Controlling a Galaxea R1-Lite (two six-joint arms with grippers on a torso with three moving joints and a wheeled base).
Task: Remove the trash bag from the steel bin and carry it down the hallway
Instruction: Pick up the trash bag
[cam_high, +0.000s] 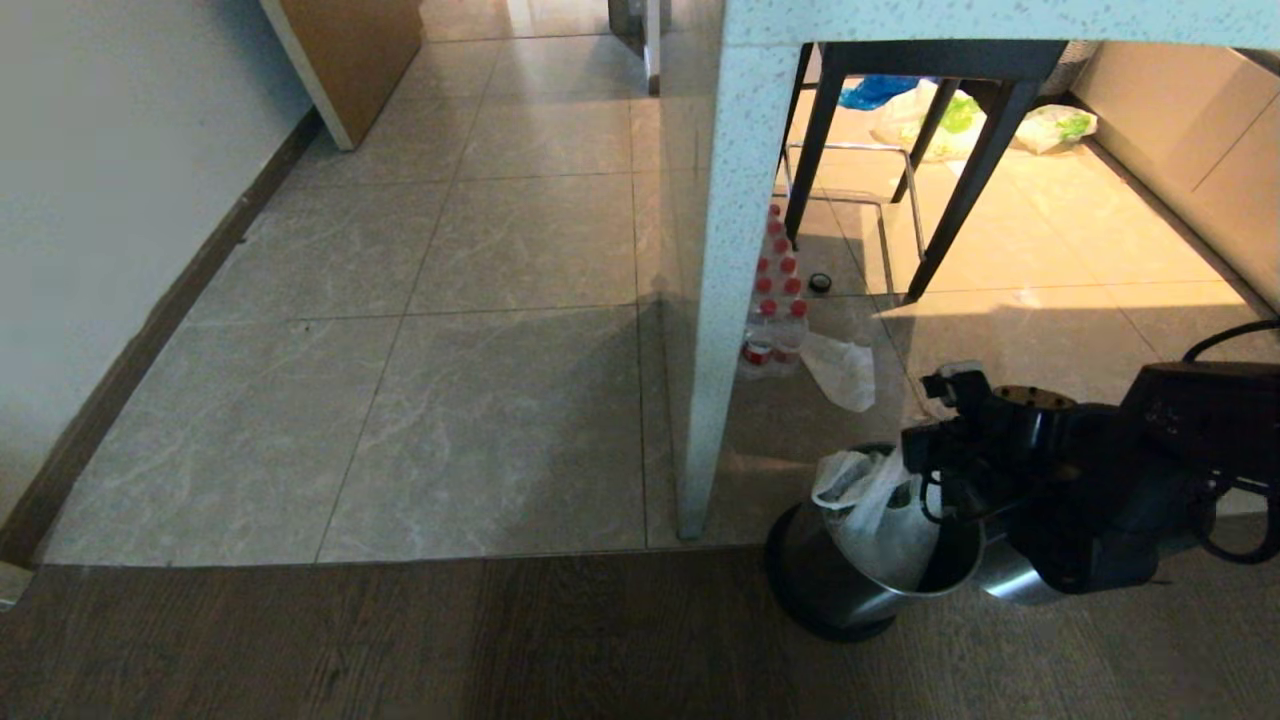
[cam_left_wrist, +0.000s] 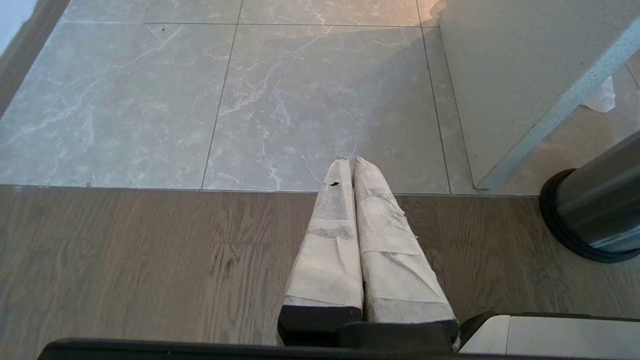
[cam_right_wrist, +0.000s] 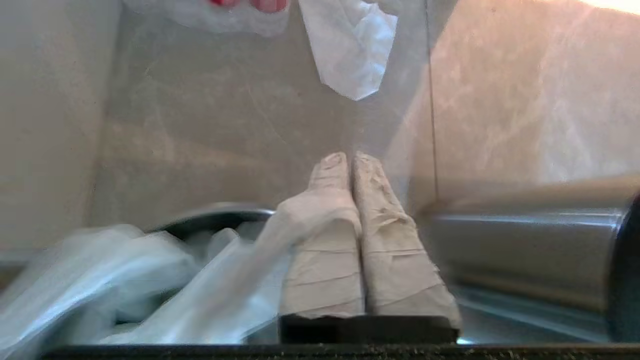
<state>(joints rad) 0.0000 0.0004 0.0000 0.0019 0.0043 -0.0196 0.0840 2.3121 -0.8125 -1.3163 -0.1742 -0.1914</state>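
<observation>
At steel bin (cam_high: 850, 585): right gripper (cam_right_wrist: 350, 165) pinches trash bag (cam_high: 880, 510).

Lower right of the frame, my right arm (cam_high: 1100, 480) reaches over the bin (cam_high: 850, 585), which stands on the wood floor (cam_high: 400, 640). The bag (cam_high: 880, 510) rises out of it against my wrist. Bottles (cam_high: 775, 310) stand mid-frame beside the counter (cam_high: 735, 250) leg.
</observation>
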